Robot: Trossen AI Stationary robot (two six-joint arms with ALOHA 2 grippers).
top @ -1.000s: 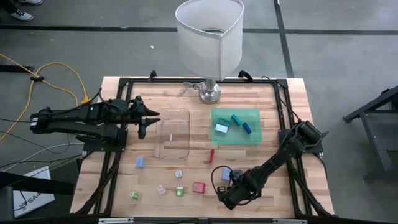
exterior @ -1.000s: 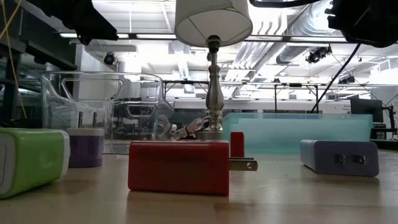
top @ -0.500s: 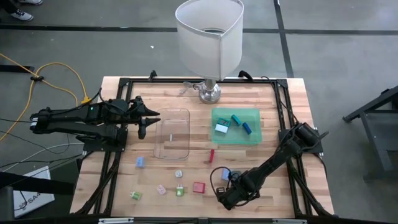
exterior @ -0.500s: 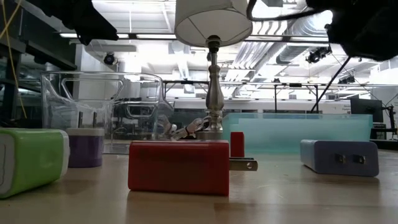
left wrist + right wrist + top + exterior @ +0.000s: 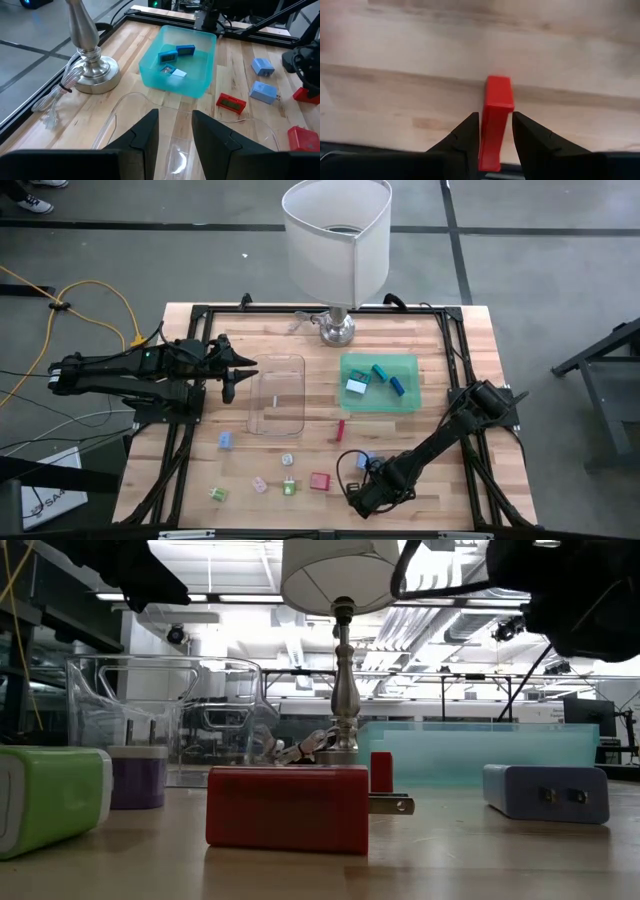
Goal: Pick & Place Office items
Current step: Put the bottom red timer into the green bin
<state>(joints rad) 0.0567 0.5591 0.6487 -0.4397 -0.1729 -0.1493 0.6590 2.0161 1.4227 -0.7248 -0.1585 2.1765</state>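
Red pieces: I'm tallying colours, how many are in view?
3: a red stick by the clear tray, a red block near the front, a red piece under the right gripper. Others may be hidden.

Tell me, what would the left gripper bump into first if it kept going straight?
Probably the clear tray: the left gripper points across its near edge, tilted down toward its floor. Depth is hard to judge.

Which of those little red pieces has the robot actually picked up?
None yet: the red stick under the right gripper is still on the table. The red charger block and the other red stick lie untouched on the wood.
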